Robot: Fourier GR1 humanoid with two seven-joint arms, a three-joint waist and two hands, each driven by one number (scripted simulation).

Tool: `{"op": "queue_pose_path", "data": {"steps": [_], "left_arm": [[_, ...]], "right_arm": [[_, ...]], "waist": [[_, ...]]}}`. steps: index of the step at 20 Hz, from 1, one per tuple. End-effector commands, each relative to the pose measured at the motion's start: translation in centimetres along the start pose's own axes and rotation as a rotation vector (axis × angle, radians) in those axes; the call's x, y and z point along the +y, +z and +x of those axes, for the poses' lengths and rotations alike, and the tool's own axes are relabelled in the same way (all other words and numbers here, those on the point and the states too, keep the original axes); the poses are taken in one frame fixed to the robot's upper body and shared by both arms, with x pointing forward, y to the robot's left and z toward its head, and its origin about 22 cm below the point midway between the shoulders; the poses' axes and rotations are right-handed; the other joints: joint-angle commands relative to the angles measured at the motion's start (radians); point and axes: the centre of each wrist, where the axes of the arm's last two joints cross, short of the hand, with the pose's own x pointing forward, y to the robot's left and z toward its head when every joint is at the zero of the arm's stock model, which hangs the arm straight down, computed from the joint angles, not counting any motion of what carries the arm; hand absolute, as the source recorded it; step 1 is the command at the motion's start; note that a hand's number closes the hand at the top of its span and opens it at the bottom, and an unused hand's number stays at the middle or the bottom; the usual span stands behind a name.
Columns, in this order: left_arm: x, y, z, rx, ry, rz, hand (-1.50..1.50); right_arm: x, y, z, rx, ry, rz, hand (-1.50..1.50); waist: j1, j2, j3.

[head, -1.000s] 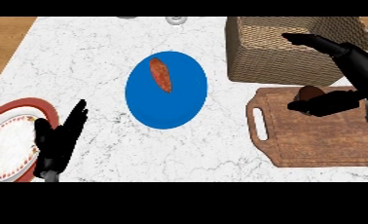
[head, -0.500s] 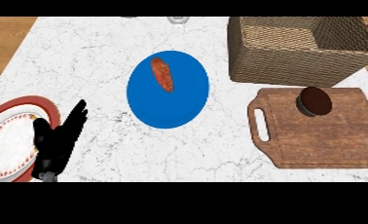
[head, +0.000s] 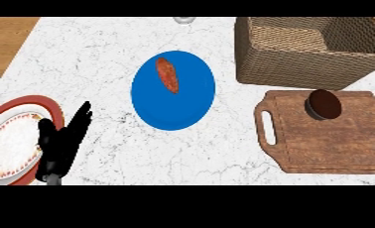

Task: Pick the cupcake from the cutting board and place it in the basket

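Marble counter (head: 110, 68): plates, basket, board.

Counter (head: 110, 53): white marbled stone, smooth. Basket (head: 293, 63): woven wicker, rough. Cutting board (head: 322, 142): brown wood, matt grain. Blue plate (head: 183, 108): smooth, matt.

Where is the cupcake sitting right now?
In the head view the cupcake sits at the right, on the far end of the cutting board, just in front of the wicker basket and not in it.
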Motion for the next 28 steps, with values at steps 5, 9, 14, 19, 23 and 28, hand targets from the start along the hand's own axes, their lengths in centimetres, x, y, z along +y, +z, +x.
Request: {"op": "queue_pose_path", "data": {"steps": [5,9,14,19,23,28], "left_arm": [[-0.6,-0.3,-3.6,0.16,0.006,-0.021,0.0],[-0.1,1.3,-3.0,0.155,0.002,-0.005,0.0],[0.2,0.8,-3.9,0.143,-0.001,0.003,0.0],[0.0,2.6,-3.2,0.155,0.002,-0.01,0.0],[0.5,1.9,-4.0,0.145,-0.008,0.004,0.0],[-2.1,1.3,-3.3,0.148,-0.008,-0.002,0.0]], "right_arm": [[-0.1,0.2,-2.0,0.012,0.003,0.062,-1.5],[2.4,-1.4,-2.7,-0.01,-0.03,0.069,-1.5],[6.1,-5.3,-1.6,-0.052,-0.055,0.048,-1.5],[10.6,-6.5,-3.7,-0.047,-0.069,0.008,-1.5],[10.7,-7.9,-3.2,-0.008,-0.025,0.036,-1.5],[14.4,-8.6,-4.2,0.002,-0.009,0.097,-1.5]], "waist": [[0.004,0.013,-0.008],[-0.001,0.006,-0.007],[0.0,0.007,-0.007],[0.0,0.005,-0.005],[0.005,0.008,-0.007],[-0.007,0.007,-0.006]]}}
